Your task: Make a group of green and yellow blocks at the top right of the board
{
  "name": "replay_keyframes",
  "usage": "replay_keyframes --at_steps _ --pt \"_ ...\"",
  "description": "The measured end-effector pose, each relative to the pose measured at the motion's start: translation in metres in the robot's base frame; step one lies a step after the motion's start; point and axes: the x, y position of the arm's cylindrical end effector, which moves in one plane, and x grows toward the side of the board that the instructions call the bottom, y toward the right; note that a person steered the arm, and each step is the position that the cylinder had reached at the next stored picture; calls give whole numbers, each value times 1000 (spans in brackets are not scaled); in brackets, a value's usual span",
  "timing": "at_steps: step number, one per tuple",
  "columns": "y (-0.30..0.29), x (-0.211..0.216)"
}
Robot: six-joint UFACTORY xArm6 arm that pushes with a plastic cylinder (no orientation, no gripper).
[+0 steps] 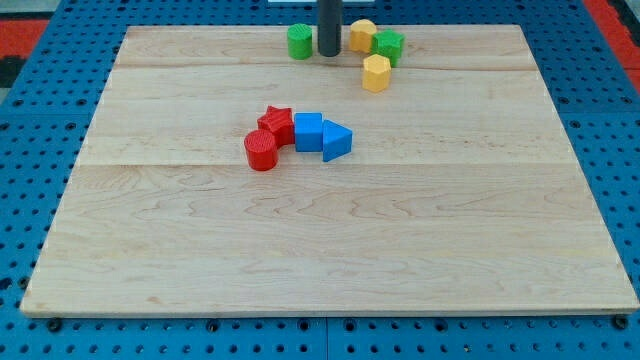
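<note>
My tip rests on the board near the view's top centre. A green cylinder stands just to its left, close but apart. A yellow block lies just to the tip's right, with a green star-shaped block touching it on the right. A yellow hexagonal block sits a little below those two. All of these lie at the top middle of the wooden board, left of its top right corner.
Near the board's centre a red star block, a red cylinder, a blue cube and a blue triangular block form a tight cluster. A blue pegboard surrounds the board.
</note>
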Motion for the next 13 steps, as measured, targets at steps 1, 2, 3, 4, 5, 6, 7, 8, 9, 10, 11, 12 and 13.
replay_keyframes --at_steps 1,2,3,4,5,6,7,8,9,10,11,12,13 --pt "51 0" --pt "98 0" --pt "88 6" --pt "-19 21" --pt "-29 4" --pt "-25 -18" --pt "-20 -46" --pt "60 -41" --pt "59 -29" --pt "-35 -6" --pt "-155 -1" --pt "-154 -45" --pt "-103 -46"
